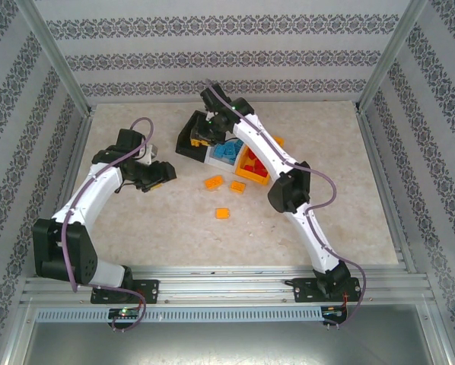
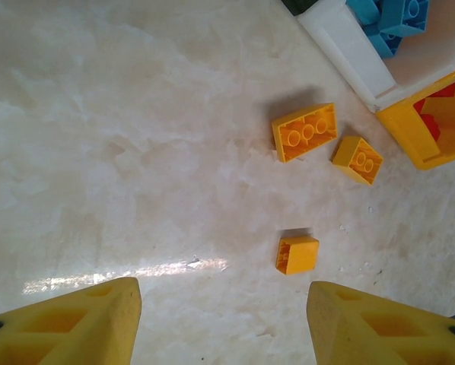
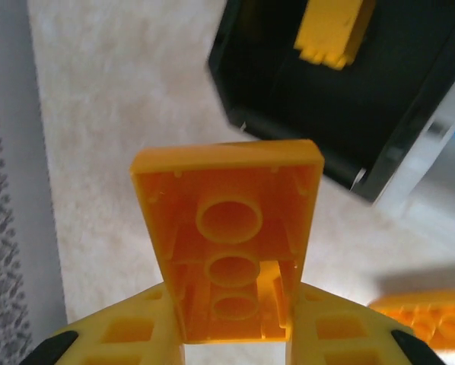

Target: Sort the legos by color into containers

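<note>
The right fingers (image 3: 128, 331) clamp an orange brick (image 3: 227, 228) lengthwise, black bin (image 3: 326, 114) ahead; left fingers (image 2: 68, 323) half-open, empty, above loose bricks (image 2: 304, 131).

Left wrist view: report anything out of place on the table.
Loose on the pale table, outside the white plastic bin: a large orange-yellow plastic brick lying hollow side up, a smaller orange-yellow brick beside it, and a third orange-yellow brick nearer the camera.

No legible text, labels, brands, numbers or signs on legos (image 2: 304, 132), containers (image 2: 348, 55) or table (image 2: 136, 152).
</note>
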Tool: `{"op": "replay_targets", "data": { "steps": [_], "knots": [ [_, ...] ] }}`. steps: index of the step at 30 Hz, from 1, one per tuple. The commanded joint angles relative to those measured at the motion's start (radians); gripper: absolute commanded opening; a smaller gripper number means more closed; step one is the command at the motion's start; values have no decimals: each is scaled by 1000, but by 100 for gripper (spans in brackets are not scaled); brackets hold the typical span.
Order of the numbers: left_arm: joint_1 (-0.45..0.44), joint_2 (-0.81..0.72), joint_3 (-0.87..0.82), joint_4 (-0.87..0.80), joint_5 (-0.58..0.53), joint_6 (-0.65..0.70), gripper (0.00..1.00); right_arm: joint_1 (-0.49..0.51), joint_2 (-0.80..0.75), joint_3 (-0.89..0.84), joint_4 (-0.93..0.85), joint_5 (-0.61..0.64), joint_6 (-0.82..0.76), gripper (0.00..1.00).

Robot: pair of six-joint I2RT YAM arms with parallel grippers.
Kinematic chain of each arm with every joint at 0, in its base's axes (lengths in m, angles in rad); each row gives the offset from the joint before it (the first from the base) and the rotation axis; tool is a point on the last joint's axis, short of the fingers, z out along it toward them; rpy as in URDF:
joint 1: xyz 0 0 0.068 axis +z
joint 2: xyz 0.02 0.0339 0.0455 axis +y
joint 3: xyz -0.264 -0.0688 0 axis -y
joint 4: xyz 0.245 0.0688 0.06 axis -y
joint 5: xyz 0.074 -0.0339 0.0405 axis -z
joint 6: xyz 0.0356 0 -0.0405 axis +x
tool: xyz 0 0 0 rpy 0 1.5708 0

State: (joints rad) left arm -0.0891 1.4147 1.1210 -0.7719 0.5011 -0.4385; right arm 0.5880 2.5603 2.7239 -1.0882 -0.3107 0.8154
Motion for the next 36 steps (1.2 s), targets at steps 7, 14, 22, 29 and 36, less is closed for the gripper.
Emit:
{"op": "replay_targets", "data": {
  "steps": [7,14,22,29,36],
  "knots": [
    [16,-27,-14,-93,-71,54,60,-60,41,-37,209,-125,57,22],
    [16,12,10,-91,-67,43,60,-77,77,-33,268,-154,96,51],
    [15,-2,7,-81,-51,50,61,-71,2,-54,155,-108,22,59],
    [16,-50,-34,-45,-22,42,61,3,-233,-339,-120,119,-159,64],
    [16,-85,-64,-14,-1,28,61,151,-445,-735,-122,233,-142,76]
  ]
}}
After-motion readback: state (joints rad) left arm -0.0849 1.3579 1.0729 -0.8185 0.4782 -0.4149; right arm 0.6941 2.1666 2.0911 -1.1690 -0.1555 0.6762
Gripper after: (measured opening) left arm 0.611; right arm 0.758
